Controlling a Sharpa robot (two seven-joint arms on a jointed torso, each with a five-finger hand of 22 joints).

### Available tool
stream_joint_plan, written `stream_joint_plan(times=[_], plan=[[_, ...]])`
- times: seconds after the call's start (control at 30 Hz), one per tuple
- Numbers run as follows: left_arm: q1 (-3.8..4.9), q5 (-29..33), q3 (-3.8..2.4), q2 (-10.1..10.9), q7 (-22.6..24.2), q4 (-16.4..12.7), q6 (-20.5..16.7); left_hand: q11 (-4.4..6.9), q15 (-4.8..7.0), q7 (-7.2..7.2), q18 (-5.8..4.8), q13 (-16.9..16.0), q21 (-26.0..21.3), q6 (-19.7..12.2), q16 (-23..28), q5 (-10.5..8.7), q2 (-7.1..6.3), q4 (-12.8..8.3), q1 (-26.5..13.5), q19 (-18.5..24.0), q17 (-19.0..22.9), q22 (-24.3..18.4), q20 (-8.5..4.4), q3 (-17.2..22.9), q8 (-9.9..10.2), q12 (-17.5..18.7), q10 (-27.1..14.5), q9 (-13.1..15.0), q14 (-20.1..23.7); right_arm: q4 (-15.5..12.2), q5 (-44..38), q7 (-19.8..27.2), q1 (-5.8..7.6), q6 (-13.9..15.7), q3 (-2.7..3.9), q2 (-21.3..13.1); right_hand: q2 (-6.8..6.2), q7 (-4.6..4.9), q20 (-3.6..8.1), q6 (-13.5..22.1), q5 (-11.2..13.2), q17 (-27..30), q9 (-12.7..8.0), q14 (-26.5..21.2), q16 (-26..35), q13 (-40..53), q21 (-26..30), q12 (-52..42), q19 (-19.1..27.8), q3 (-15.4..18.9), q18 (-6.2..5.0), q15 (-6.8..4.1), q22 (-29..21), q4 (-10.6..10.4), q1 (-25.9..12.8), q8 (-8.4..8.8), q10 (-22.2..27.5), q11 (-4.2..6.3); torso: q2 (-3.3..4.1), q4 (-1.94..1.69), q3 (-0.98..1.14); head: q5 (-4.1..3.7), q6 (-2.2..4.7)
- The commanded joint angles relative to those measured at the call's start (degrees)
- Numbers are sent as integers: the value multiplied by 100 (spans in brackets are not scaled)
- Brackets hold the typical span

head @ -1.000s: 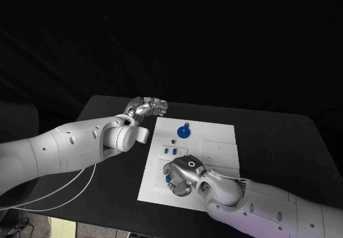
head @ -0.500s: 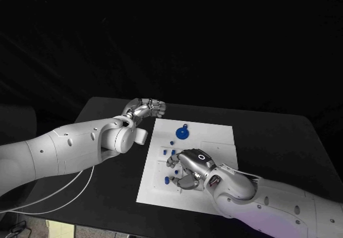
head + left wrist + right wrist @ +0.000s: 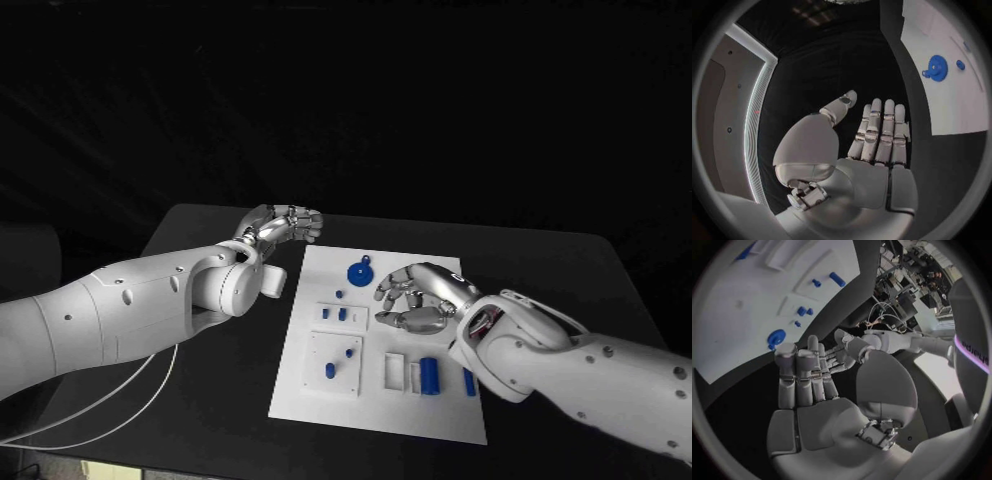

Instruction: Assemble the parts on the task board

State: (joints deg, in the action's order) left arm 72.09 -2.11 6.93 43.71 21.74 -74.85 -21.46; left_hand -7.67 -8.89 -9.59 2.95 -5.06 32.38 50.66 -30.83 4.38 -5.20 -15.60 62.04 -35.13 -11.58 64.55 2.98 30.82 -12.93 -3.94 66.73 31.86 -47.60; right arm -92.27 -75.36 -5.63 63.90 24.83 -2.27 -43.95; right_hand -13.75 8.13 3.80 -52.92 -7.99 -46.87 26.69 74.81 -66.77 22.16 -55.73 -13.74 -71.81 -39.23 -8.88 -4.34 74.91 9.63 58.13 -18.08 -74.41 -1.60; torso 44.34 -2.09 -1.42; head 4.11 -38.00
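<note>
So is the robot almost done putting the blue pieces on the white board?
Not close, I think. Some small blue pieces seem to stand in the task board, but a blue cylinder lies flat and the round blue disc rests loose near the far end. Neither the right hand nor the left hand holds anything, so most assembling looks left.

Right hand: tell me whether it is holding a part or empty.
Empty: the right hand shows a bare palm and bent, partly curled fingers, above the task board.
</note>
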Motion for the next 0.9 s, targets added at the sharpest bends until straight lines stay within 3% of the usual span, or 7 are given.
stream_joint_plan(times=[0.03,0.1,0.13,0.17,0.47,0.77,0.9], plan=[[6,21,-3,1,36,6,86,-38,-20,-7,102,7,-33,-47,22,-34,27,8,-7,-23,-6,10,34,-27,-20,-24,-18,-8,-19,54,1338,-209,94,-894,-1,-160,76,-77,15,9,-13,-20,52,-37,0,533,4,-493,-17,161,-612,-98,86,-14,-128,-22,-246,65,-18,20,-3,-89,35],[4,21,-2,-5,31,18,110,-38,-20,-7,102,7,-34,-47,23,-35,28,10,-9,-23,-7,10,34,-27,-21,-25,-17,-8,-19,95,1643,-520,136,-1301,-2,-330,149,-139,32,17,-6,-24,117,-20,13,1650,26,-1605,-48,207,-612,-187,73,-34,-171,-14,-99,129,-30,35,-1,-125,39],[3,21,-1,-8,29,22,115,-38,-20,-7,102,7,-34,-47,23,-35,28,10,-9,-23,-7,11,34,-28,-21,-25,-17,-8,-19,103,1682,-697,137,-1533,-2,-384,209,-346,67,52,51,-41,161,2,-3,2740,33,-2651,-62,202,-612,-17,79,-18,-196,17,379,197,-35,37,0,-137,42],[2,21,0,-10,28,24,119,-38,-21,-7,102,8,-34,-47,24,-36,28,12,-12,-23,-8,11,35,-29,-21,-25,-17,-8,-20,128,1688,-804,138,-1811,-2,-424,166,-125,62,54,22,-59,174,7,-25,2917,18,-2794,-69,229,-612,-182,90,-67,-297,22,530,139,-41,41,2,-142,47],[-29,24,7,7,18,43,160,-37,-22,-7,101,11,-38,-48,32,-41,34,22,-28,-25,-13,14,36,-36,-23,-25,-17,-11,-19,123,1819,-1919,137,-2805,-31,-670,441,-123,121,121,303,-505,281,-12,-490,4411,-233,-4384,-104,169,-612,-159,142,-346,-826,96,839,125,-75,66,21,-161,29],[-51,35,11,15,9,37,195,-38,-23,-9,100,17,-44,-53,44,-47,35,36,-56,-25,-19,19,37,-50,-25,-24,-20,-15,-17,6,1806,-2436,135,-2736,-211,-754,466,-174,153,-32,489,-663,396,-45,-593,4641,-380,-4588,-55,176,-612,-202,133,-465,-1264,29,890,173,-99,85,21,-198,-4],[-52,35,12,7,1,28,212,-39,-24,-10,99,19,-48,-55,50,-48,34,44,-72,-25,-23,21,38,-58,-25,-24,-21,-18,-17,10,1720,-2555,135,-2740,-269,-728,327,-203,174,-76,517,-707,436,-47,-618,4680,-415,-4616,-54,59,-612,-227,125,-641,-1471,11,881,197,-80,22,16,-276,9]])
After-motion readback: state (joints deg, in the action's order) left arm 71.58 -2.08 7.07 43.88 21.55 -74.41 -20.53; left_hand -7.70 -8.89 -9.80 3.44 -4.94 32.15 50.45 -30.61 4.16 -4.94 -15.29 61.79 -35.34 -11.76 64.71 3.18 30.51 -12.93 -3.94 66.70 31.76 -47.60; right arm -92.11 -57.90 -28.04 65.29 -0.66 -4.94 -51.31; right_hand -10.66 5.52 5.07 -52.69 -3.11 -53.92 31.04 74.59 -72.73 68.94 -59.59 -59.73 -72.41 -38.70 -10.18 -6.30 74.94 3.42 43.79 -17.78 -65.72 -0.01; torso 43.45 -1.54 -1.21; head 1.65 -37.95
